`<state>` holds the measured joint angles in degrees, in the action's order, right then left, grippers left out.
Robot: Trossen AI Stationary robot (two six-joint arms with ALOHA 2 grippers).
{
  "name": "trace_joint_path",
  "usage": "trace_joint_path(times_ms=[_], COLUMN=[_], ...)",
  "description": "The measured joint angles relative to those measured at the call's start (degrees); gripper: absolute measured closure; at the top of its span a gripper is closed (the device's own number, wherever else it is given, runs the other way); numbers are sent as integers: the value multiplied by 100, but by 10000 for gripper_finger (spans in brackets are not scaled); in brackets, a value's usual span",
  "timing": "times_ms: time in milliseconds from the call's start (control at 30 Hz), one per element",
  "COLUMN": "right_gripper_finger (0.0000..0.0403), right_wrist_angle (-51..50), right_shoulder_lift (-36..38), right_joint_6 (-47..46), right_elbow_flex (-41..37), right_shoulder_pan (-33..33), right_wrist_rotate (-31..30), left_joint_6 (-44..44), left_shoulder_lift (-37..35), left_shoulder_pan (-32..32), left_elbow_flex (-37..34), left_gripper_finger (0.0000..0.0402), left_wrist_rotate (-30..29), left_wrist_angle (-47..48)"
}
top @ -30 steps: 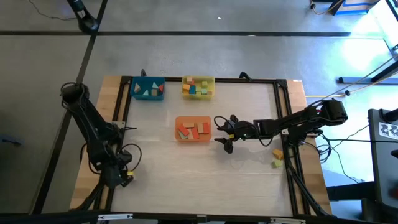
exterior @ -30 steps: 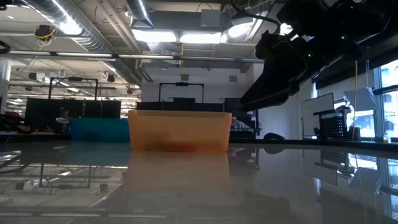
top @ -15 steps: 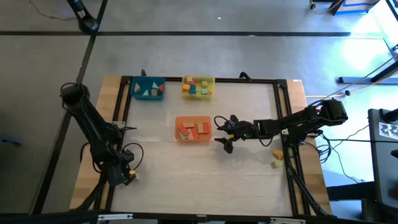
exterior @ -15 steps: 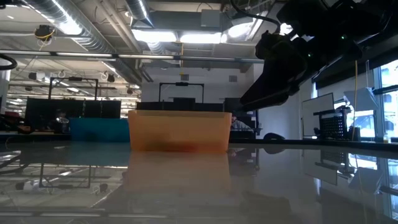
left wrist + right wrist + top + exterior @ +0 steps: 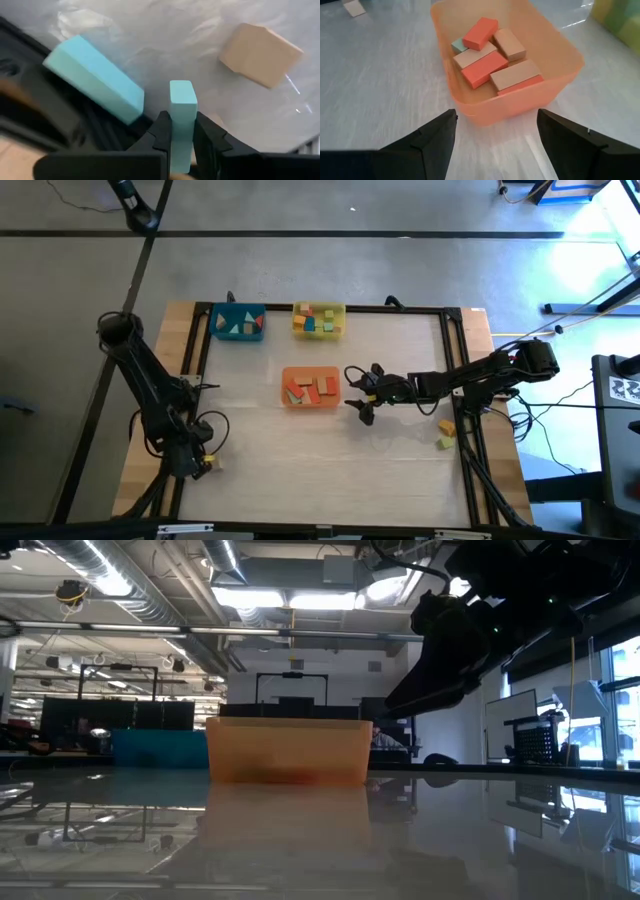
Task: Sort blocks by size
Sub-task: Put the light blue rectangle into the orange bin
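- The left gripper point(image 5: 181, 137) is clamped on a slim light-blue block point(image 5: 181, 117), one finger pressed on each long side; the block's long axis runs straight out along the fingers, its free end pointing away from the wrist.
- In the high view that gripper point(image 5: 200, 463) sits at about 8 o'clock on the table point(image 5: 330, 460), at the table's left edge.
- Just beside the held block in the left wrist view lies a wider light-blue block point(image 5: 95, 78), its long axis slanted across the held one; a natural-wood block point(image 5: 261, 55) with angled corners lies apart from both.
- The right gripper point(image 5: 362, 392) hangs near the table's middle with its fingers spread and nothing between them, right beside the orange tray point(image 5: 310, 387) on its 3 o'clock side.
- In the right wrist view the orange tray point(image 5: 555, 75) holds long red and wood blocks point(image 5: 485, 67) lying flat, mostly parallel on one diagonal, with a small teal piece tucked under them.
- The blue tray point(image 5: 239, 322) and the yellow tray point(image 5: 319, 320) stand side by side at 11 to 12 o'clock, each with blocks inside.
- Two small blocks, one orange-yellow point(image 5: 447, 427) and one green point(image 5: 443, 442), lie at about 4 o'clock near the right rail.
- No readable writing or label shows on any block or tray.
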<state>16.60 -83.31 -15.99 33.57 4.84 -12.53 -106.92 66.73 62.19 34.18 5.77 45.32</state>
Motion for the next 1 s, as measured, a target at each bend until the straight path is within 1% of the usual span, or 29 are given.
trace_joint_path(times_ms=[100, 200, 300, 400, 533, 600, 667, 733, 833, 1000], right_gripper_finger=[127, 127, 127, 127, 127, 127, 127, 127, 127, 127], right_wrist_angle=[-1, -2, -6, -11, -11, 10, 98, 246, 388, 389], right_shoulder_lift=[0, 0, 0, 0, 0, 0, 0, 0, 0, 0], right_joint_6=[0, 0, 0, 0, 0, 0, 6, 19, 107, 129], right_elbow_flex=[1, 1, 1, 1, 1, 1, 1, 1, 1, 1], right_shoulder_pan=[0, 0, 0, 0, 0, 0, 0, 0, -2, 0], right_wrist_rotate=[-138, -143, -140, -140, -140, -166, -346, -550, -593, -621], left_joint_6=[10, 131, 551, 1365, 2412, 2908, 3253, 3657, 4539, 6519], left_shoulder_lift=[-154, -372, -583, -782, -970, -1001, -1004, -980, -912, -793], left_shoulder_pan=[-51, -179, -432, -772, -1305, -1620, -1958, -2311, -2858, -3612], left_elbow_flex=[316, 726, 1092, 1360, 1454, 1451, 1444, 1444, 1422, 1162], left_gripper_finger=[366, 359, 359, 362, 354, 349, 346, 345, 347, 349], left_wrist_rotate=[-79, -433, -1177, -2099, -3011, -3589, -4209, -4613, -4823, -4836], left_wrist_angle=[716, 1383, 1755, 1832, 1828, 1824, 1802, 1652, 1080, -723])
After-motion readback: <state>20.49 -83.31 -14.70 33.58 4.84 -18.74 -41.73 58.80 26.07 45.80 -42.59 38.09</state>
